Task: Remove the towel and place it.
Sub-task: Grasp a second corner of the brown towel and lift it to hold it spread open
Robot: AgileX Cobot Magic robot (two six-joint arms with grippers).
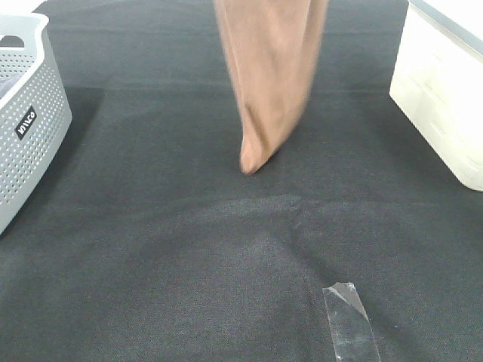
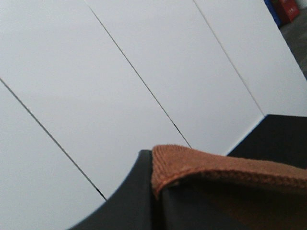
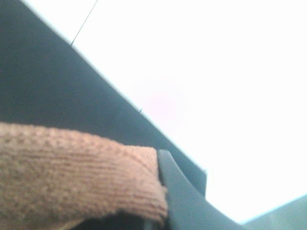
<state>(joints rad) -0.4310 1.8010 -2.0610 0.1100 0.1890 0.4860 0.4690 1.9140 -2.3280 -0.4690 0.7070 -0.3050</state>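
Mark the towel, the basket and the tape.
towel (image 1: 272, 75), exterior high view, middle of the hanging cloth.
basket (image 1: 45, 98), exterior high view, perforated side wall.
tape (image 1: 349, 320), exterior high view, middle of the clear strip.

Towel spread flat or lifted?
Lifted: the brown plush towel hangs bunched in a narrow drape, tip near the black table covering; contact cannot tell.

Grey basket: black label, roughly "MIYCO".
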